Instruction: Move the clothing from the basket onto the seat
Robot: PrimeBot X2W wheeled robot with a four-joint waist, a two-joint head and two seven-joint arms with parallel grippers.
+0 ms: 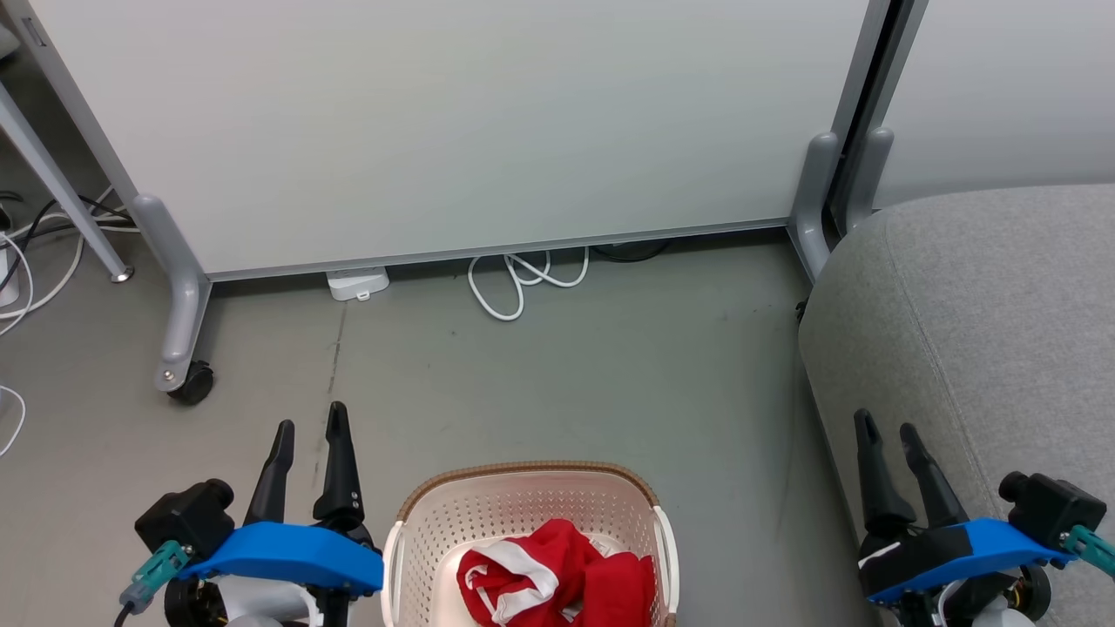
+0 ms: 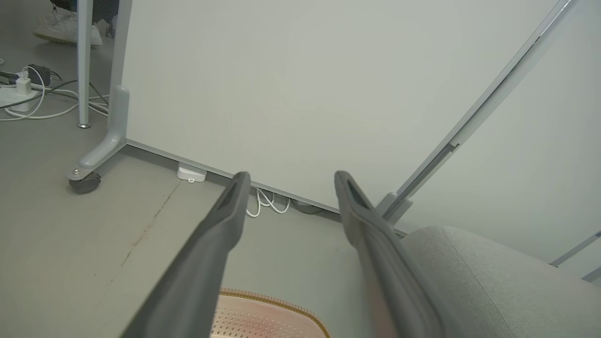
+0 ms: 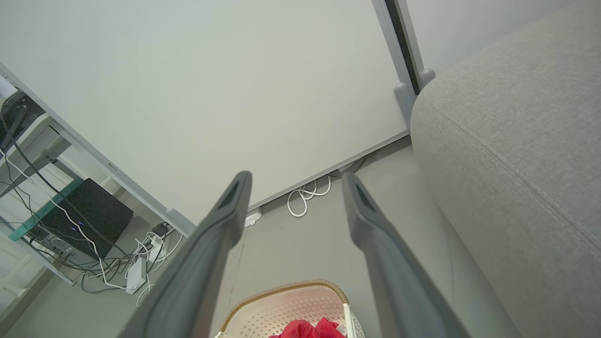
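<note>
clothing bunched in basket on floor, between both hands, touching neither. left hand spread wide, empty, just left of basket. right hand spread wide, empty, at seat edge, right of basket.
</note>
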